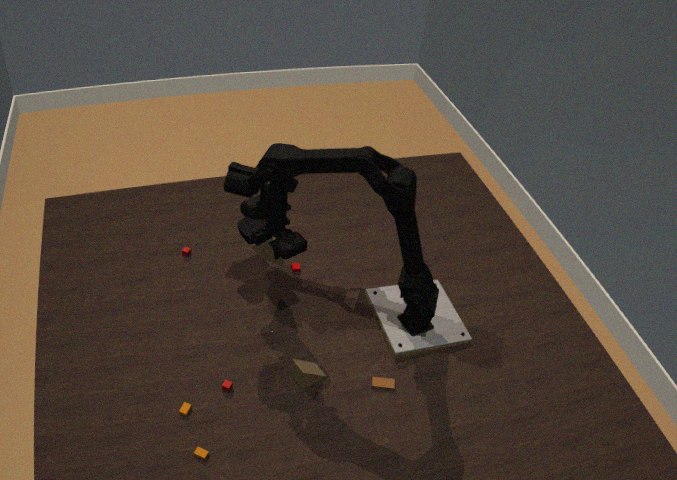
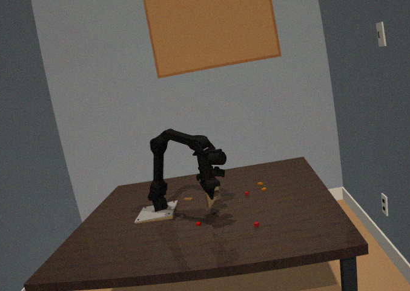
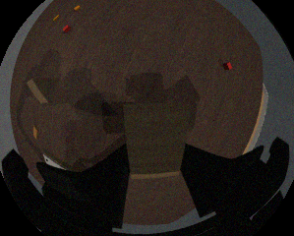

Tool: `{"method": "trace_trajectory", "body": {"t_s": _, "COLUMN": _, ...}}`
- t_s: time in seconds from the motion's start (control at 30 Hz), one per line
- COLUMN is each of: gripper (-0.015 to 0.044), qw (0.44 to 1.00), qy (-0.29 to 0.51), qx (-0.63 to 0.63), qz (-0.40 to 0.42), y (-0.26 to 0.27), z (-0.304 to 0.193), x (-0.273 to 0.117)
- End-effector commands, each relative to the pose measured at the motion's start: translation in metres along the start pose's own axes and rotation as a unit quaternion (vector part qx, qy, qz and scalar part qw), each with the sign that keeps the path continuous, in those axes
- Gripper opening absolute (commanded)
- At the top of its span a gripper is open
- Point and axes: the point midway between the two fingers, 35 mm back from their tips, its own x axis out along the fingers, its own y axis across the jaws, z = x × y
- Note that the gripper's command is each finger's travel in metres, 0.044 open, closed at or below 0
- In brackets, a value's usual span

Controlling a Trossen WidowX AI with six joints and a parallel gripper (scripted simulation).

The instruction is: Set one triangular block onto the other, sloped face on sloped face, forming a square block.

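My gripper (image 1: 272, 240) (image 2: 210, 187) hangs well above the middle of the dark table (image 1: 123, 316) and is shut on one triangular block (image 3: 153, 134). That block shows as a dim olive slab between the fingers in the wrist view and is hidden by the fingers in the top view. The other triangular block (image 1: 309, 370), tan, lies on the table in the arm's shadow, nearer the front than the gripper and apart from it. In the exterior view a tan shape shows just under the fingers; I cannot tell which block it is.
Red cubes (image 1: 186, 250) (image 1: 295, 266) (image 1: 226, 384) and orange cubes (image 1: 184, 408) (image 1: 200, 452) are scattered on the table. A flat orange block (image 1: 382, 382) (image 2: 187, 198) lies right of the lower triangular block. The arm's grey base plate (image 1: 447, 325) stands to the right.
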Motion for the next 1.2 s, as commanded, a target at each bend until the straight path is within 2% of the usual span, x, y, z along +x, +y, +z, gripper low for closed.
{"method": "trace_trajectory", "body": {"t_s": 0.0, "gripper": 0.0, "qw": 1.0, "qy": -0.006, "qx": 0.005, "qz": 0.0, "y": 0.005, "z": 0.004, "x": -0.005}}
{"method": "trace_trajectory", "body": {"t_s": 0.63, "gripper": 0.0, "qw": 1.0, "qy": -0.01, "qx": 0.005, "qz": 0.004, "y": 0.088, "z": 0.037, "x": -0.029}}
{"method": "trace_trajectory", "body": {"t_s": 1.17, "gripper": 0.0, "qw": 1.0, "qy": -0.01, "qx": 0.005, "qz": 0.007, "y": 0.163, "z": 0.043, "x": -0.046}}
